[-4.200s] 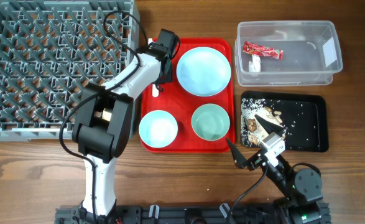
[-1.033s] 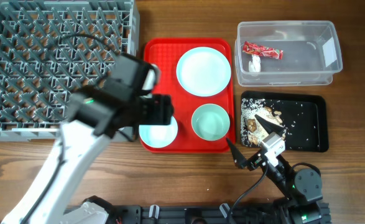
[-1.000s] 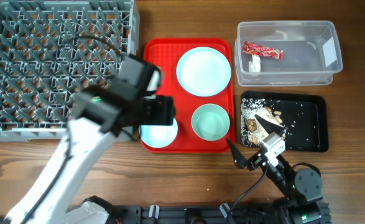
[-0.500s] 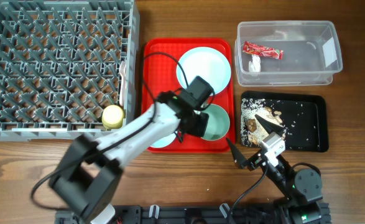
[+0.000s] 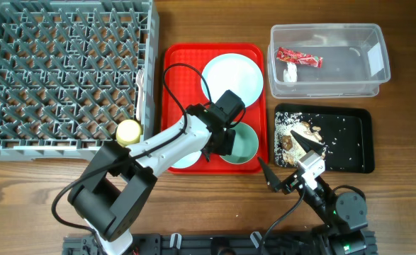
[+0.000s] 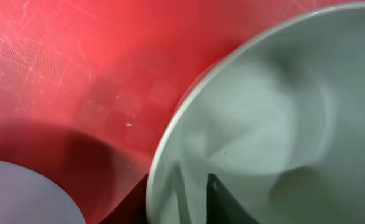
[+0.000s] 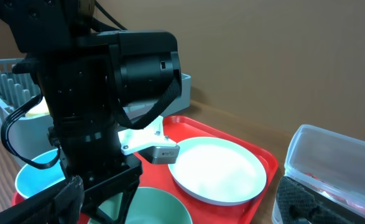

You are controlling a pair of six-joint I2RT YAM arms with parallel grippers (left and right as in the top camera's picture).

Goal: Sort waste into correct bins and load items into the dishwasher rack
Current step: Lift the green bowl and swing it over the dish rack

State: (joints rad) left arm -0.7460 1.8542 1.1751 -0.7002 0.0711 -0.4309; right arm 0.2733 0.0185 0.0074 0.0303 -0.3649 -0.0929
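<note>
My left gripper (image 5: 219,139) is open and straddles the left rim of the mint-green bowl (image 5: 244,141) on the red tray; in the left wrist view (image 6: 173,202) one finger is inside the bowl (image 6: 263,112) and one outside. The pale-blue bowl (image 5: 181,156) is partly under my arm. The pale-blue plate (image 5: 233,79) lies behind. The yellow cup (image 5: 128,132) and a white fork (image 5: 142,79) sit in the grey rack (image 5: 59,71). I cannot make out the spoon. My right gripper (image 5: 278,152) is open and empty, and it also shows in the right wrist view (image 7: 182,202).
The clear tub (image 5: 335,78) holds the red wrapper (image 5: 298,57) and a white scrap (image 5: 290,72). The black tray (image 5: 349,142) holds food scraps (image 5: 296,134). The red tray (image 5: 183,60) lies between the rack and the bins.
My left arm has swung from the rack side across the red tray to the mint-green bowl. The yellow cup now stands in the rack's front right corner. The right arm has not moved.
</note>
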